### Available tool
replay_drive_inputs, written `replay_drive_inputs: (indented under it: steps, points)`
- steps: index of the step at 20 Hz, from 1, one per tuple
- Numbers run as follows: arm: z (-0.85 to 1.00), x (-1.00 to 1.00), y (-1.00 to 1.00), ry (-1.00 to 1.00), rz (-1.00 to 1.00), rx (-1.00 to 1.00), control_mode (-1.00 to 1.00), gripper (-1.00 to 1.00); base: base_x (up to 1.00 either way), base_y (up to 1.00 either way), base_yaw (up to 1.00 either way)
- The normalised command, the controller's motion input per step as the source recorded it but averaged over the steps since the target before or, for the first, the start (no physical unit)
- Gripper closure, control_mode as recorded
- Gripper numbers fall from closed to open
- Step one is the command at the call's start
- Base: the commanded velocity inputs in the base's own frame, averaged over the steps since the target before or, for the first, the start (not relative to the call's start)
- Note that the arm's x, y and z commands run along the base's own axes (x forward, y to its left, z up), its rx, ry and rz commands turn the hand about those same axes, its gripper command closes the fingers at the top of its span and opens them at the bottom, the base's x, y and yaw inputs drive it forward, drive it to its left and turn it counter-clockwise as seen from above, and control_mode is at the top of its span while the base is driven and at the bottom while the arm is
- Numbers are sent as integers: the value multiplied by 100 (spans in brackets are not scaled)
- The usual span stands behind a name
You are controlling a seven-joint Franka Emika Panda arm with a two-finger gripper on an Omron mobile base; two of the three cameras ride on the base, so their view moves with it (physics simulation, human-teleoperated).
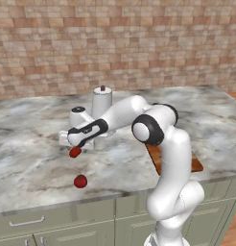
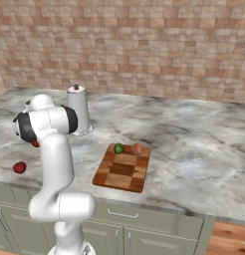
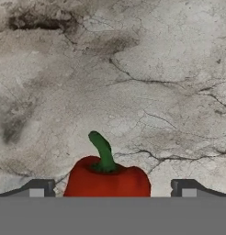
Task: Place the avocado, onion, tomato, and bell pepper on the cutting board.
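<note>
My gripper (image 3: 112, 190) is open and points down at the counter, with the red bell pepper (image 3: 107, 179) between its fingertips (image 3: 39, 189); a small gap shows on each side. In the left base view the bell pepper (image 1: 75, 152) sits just under the gripper (image 1: 74, 145). The round red tomato (image 1: 80, 181) lies nearer the counter's front edge, also visible as the tomato (image 2: 19, 167) at the left. The green avocado (image 2: 119, 148) and pale onion (image 2: 137, 148) rest side by side at the far end of the checkered cutting board (image 2: 122, 172).
A tall white canister (image 1: 101, 103) with a dark knob stands just behind the gripper, the same canister (image 2: 78, 110) left of the board. Part of the cutting board (image 1: 195, 166) shows behind my arm. A brick wall backs the marble counter (image 2: 194, 144).
</note>
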Motion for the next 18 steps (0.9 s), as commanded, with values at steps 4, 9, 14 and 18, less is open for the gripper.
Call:
replay_drive_inputs:
  steps: [4,9,14,18]
  points:
    - [-7,0,20,0,0,0,-100,-100,0,0,0]
    - [0,0,5,0,0,0,-100,-100,0,0,0]
    - [0,0,0,0,0,0,-100,-100,0,0,0]
    - [0,0,0,0,0,0,-100,100,0,0,0]
